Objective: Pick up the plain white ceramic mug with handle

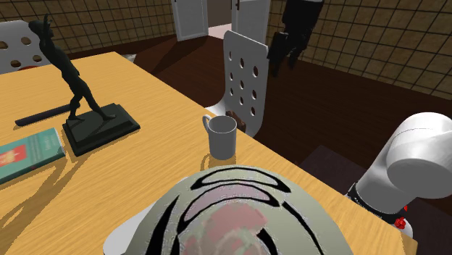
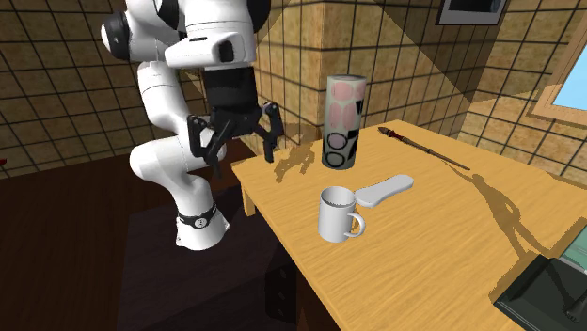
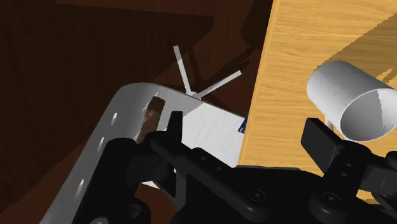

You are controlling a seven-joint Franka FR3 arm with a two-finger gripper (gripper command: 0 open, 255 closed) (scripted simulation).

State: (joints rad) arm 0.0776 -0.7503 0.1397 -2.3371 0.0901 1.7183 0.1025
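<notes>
patterned vase (image 1: 239,217), cropped at the edge, stands near the pale mug (image 1: 221,135) on the table (image 1: 145,87); gripper (image 1: 286,51) beyond the mug, dark, hard to read. second exterior view: fingers (image 2: 273,136) spread, apart from the mug (image 2: 337,214). wrist view: mug (image 3: 353,98) beside one finger, unheld.

A light wooden table (image 2: 428,249) stands just beside the gripper (image 2: 238,141), which hangs past its edge. A pale mug (image 2: 337,214) stands nearest the gripper, with a tall patterned cylinder (image 2: 343,122) and a flat white piece (image 2: 384,189) close by. A dark statuette (image 1: 81,90), a book (image 1: 25,153) and a thin rod (image 2: 423,148) lie farther off.
</notes>
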